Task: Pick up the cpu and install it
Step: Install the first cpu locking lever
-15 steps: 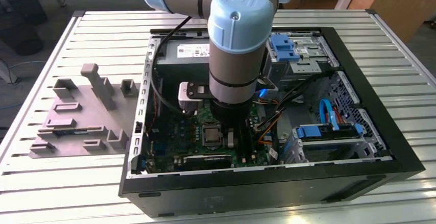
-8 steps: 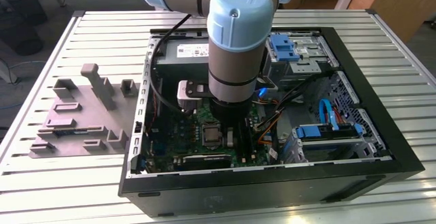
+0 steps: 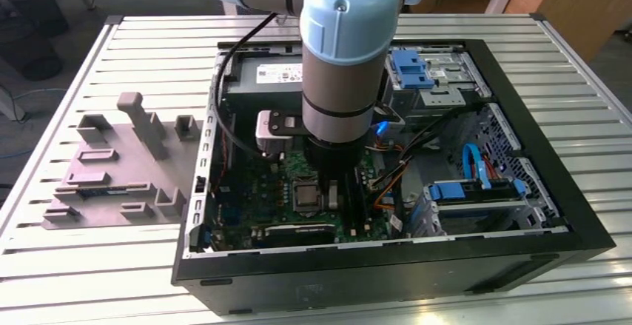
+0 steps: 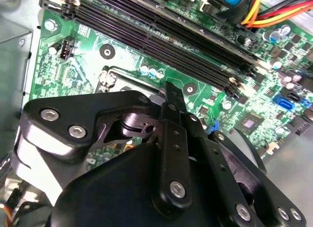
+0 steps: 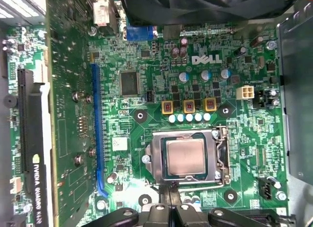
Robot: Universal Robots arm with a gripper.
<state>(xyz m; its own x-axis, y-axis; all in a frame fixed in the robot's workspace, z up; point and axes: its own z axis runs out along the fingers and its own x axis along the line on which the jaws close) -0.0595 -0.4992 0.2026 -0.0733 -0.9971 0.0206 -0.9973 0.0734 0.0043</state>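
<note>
The cpu, a small square chip with a silvery-grey top, lies flat in the dark metal socket frame on the green motherboard. In the first wrist view my gripper hovers just beside the socket's edge, its black fingers pressed together with nothing between them. The second wrist view shows the same gripper from behind, its tip over the socket frame, which the gripper body mostly hides. In the exterior view the arm reaches down into the open computer case, with the socket beside the gripper body.
A grey plastic tray with upright posts lies on the slatted table at the exterior view's left. Inside the case are a grey power-supply box, blue drive brackets, black memory slots, an expansion card and loose cables.
</note>
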